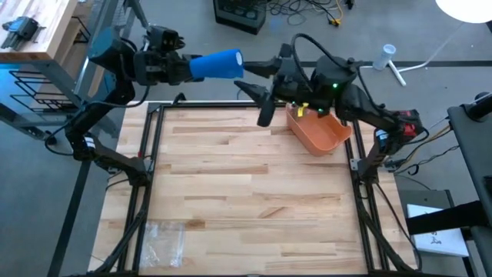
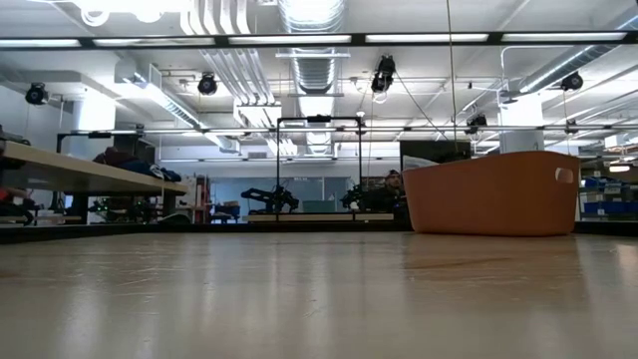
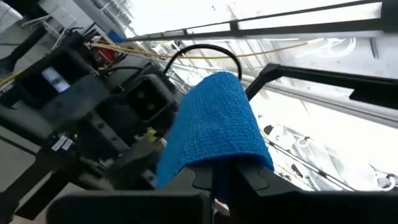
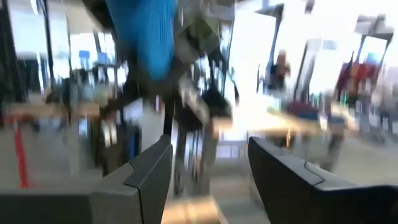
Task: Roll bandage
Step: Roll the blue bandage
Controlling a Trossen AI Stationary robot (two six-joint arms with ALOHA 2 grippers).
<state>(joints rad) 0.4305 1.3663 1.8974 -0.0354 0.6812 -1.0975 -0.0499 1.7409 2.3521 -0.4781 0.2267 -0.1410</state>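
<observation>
we see one wooden table (image 1: 246,192), two dark arms, one orange bin (image 1: 319,132) and one blue bandage roll (image 1: 215,65). the bin sits at the table's far right edge, with a yellow item above it on the right arm that we cannot identify. a clear plastic bag (image 1: 163,237) lies near the front left corner. the left gripper (image 1: 187,68) hangs above the table's far left edge, clamped tight on the bandage roll, which points toward the right arm. the right gripper (image 1: 260,81) hovers just beside the roll's free end, its fingers spread apart and holding nothing, above the far edge beside the bin.
</observation>
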